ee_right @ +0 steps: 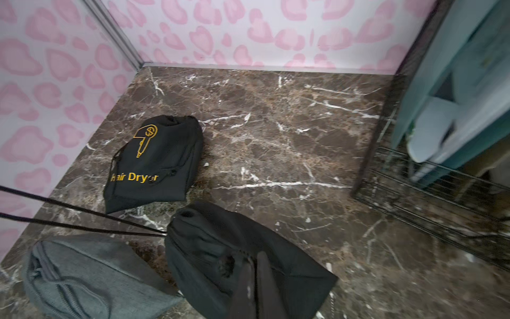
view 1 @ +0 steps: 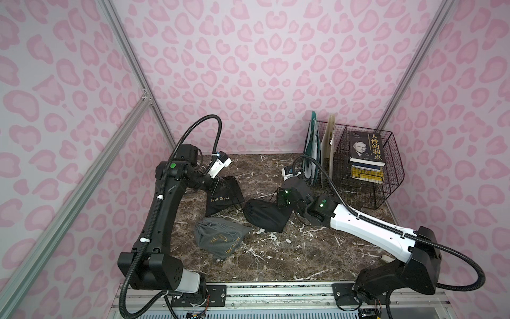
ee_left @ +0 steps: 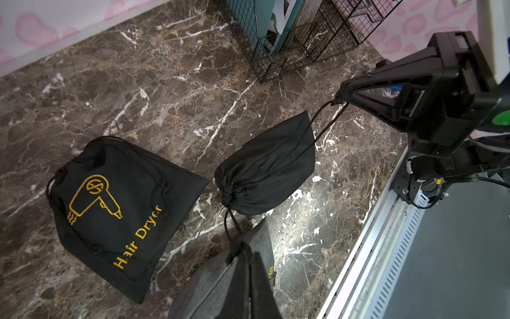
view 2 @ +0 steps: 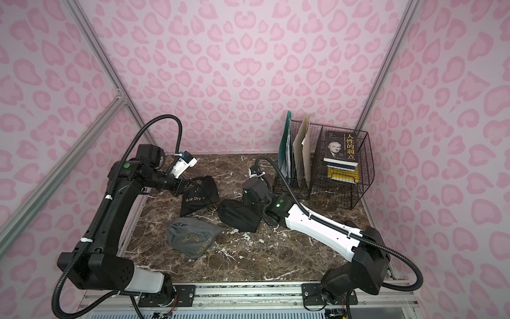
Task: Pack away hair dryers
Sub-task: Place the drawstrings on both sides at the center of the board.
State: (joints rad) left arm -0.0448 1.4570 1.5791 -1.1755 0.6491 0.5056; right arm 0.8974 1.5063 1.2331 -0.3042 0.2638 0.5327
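The hair dryers themselves aren't on show anywhere. All I can see is three drawstring bags, and I can't tell if a dryer sits inside any of them, though the middle one bulges a fair bit.

That's the plain black fabric pouch (view 1: 266,216), lying a bit below centre in both top views on the brown marble tabletop (view 1: 303,256). Its mouth is gathered tight and points toward frame left.

The left gripper (ee_left: 244,250) is clenched on the black drawstring cord (ee_right: 82,210) coming out of that mouth, and the cord looks taut in the right wrist view. The right gripper (ee_right: 254,261) is pinched shut too. In the left wrist view a loop of the same cord runs from the pouch's far end straight into its closed tips.

Just up and left of the plain pouch sits a flat black pouch with gold "Hair Dryer" print (view 1: 220,203), partly under the left gripper in the top views. Down and left is a grey fabric pouch with the same gold print (view 1: 220,237), with one corner just beside the plain one.

In the upper right of the top views, a black wire rack (view 1: 386,176) holds upright folders and a dark book with a man's portrait (view 1: 365,146).
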